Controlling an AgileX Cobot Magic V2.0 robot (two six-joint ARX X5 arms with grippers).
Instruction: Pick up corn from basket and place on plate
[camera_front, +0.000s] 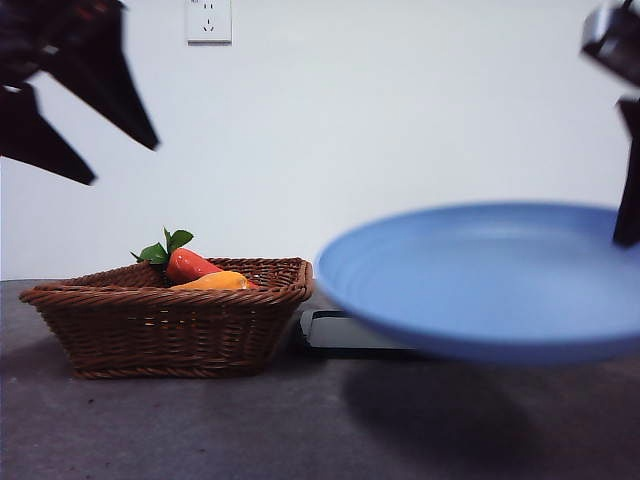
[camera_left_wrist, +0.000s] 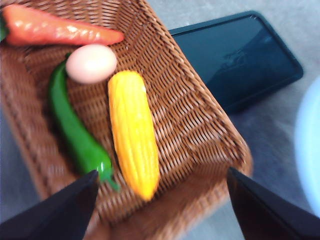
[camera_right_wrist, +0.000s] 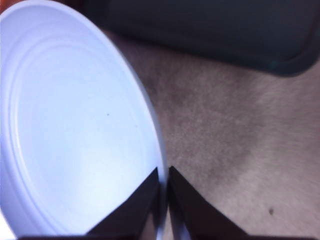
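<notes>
The yellow corn (camera_left_wrist: 132, 132) lies in the brown wicker basket (camera_left_wrist: 195, 115), between a green pepper and the basket's wall; in the front view the corn (camera_front: 213, 282) peeks over the basket (camera_front: 165, 325) rim. My left gripper (camera_left_wrist: 160, 210) hovers open above the basket, near the corn's end. My right gripper (camera_right_wrist: 164, 192) is shut on the rim of the blue plate (camera_right_wrist: 75, 125). The plate (camera_front: 480, 275) hangs tilted above the table at the right in the front view, blurred.
A red carrot (camera_left_wrist: 60, 31), a pinkish egg-like item (camera_left_wrist: 91, 63) and a green pepper (camera_left_wrist: 75, 130) share the basket. A flat black tray (camera_left_wrist: 235, 60) lies on the table beside the basket, under the raised plate in the front view.
</notes>
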